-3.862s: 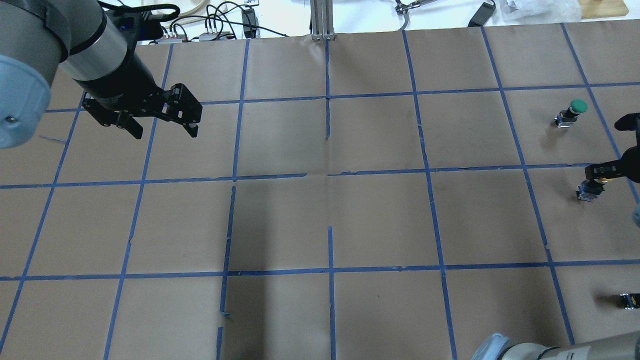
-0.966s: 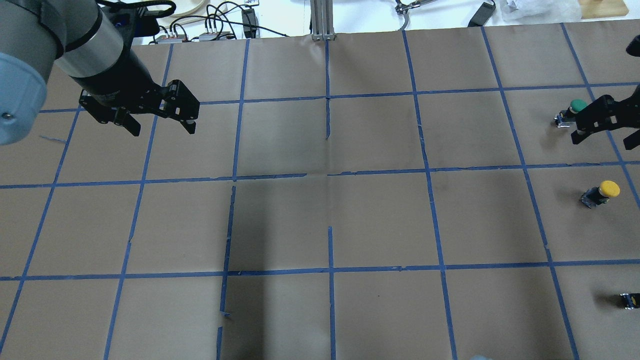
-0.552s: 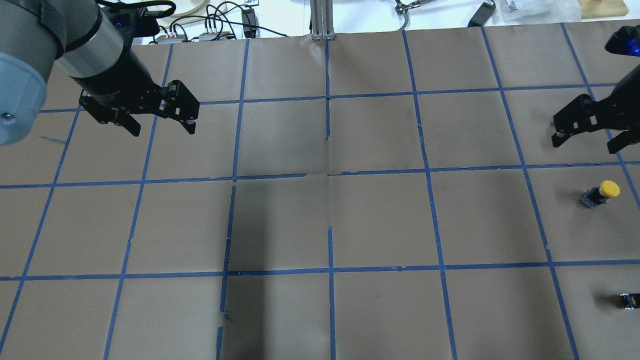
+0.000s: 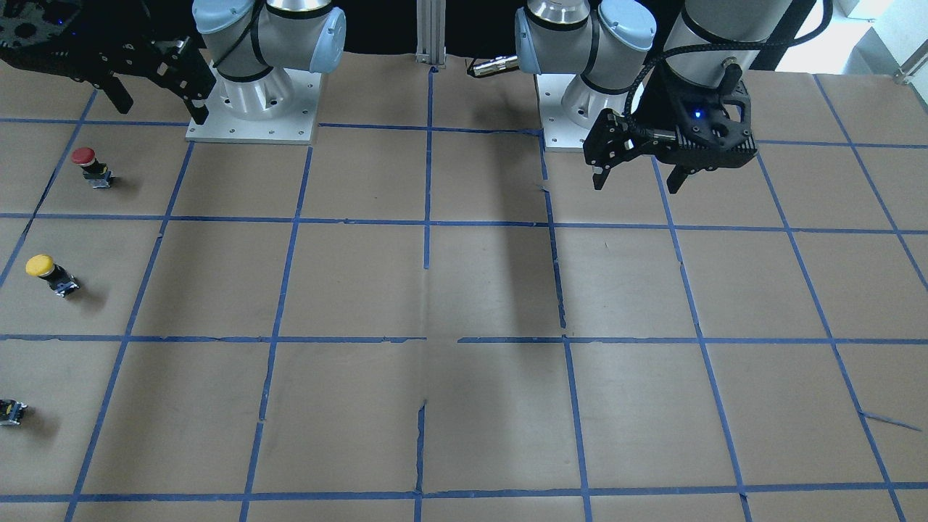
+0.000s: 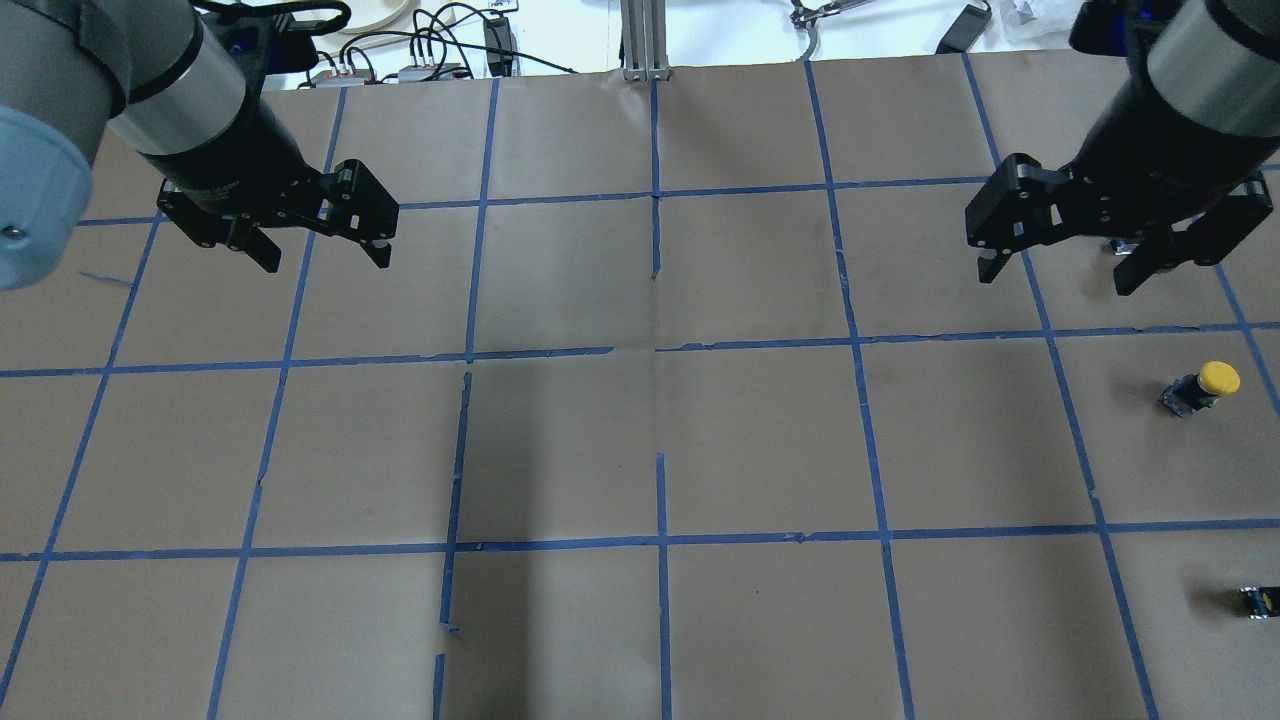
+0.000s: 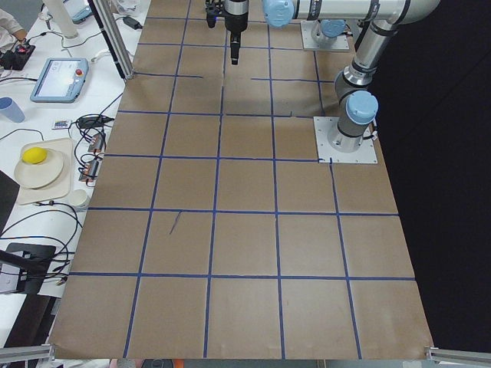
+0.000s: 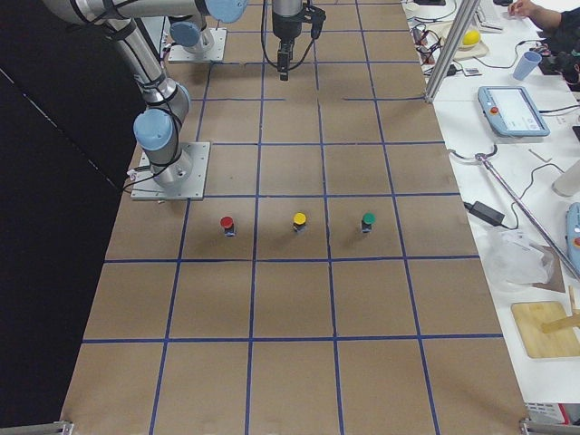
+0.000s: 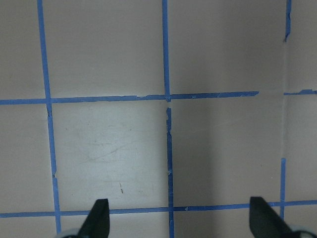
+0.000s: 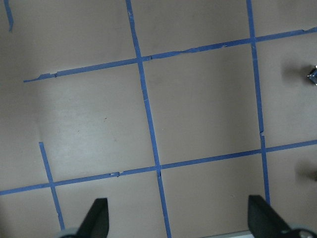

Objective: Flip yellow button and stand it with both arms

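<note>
While both arms hover with jaws apart and empty, the yellow button (image 4: 45, 271) stands cap-up on the bench (image 4: 464, 290).

Front view: left gripper (image 4: 636, 181) well apart from the button, right gripper (image 4: 156, 98) nearer. Overhead: the button (image 5: 1203, 386) looks light, rigid and smooth-capped, so the squarer body likely grips best; brown paper with a blue tape grid covers the bench. Right-end view: it sits between red-capped (image 7: 227, 224) and green-capped (image 7: 368, 221) buttons; a cluttered desk flanks the bench on the right.
</note>
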Controlling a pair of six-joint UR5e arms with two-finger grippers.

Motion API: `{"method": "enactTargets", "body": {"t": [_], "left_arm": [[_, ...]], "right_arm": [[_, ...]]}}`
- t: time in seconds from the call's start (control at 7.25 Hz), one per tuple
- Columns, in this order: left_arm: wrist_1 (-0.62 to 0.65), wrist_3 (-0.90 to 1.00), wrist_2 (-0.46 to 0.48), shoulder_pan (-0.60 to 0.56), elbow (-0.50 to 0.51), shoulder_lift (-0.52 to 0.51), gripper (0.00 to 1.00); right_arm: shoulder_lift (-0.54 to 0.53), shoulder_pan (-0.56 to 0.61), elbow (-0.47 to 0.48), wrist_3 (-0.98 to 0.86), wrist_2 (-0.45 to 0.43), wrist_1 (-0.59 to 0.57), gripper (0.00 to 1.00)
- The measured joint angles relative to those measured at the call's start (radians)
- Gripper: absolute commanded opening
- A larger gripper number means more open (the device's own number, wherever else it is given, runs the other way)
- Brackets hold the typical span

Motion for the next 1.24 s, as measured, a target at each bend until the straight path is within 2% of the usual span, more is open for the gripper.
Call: {"method": "enactTargets", "body": {"t": [0.28, 0.83, 1.24], "left_arm": [[0.0, 0.0, 0.0, 0.0, -0.001, 0.0, 1.0], [-0.005, 0.0, 0.001, -0.001, 0.003, -0.005, 1.0], [-0.011, -0.001, 0.001, -0.001, 0.021, -0.016, 1.0]], "right_arm": [[0.04, 0.05, -0.003, 0.056, -0.024, -0.034, 1.0], [0.038, 0.058, 0.019, 0.065, -0.075, -0.009, 1.0], [0.037, 0.059, 0.021, 0.056, -0.065, -0.005, 1.0]]}}
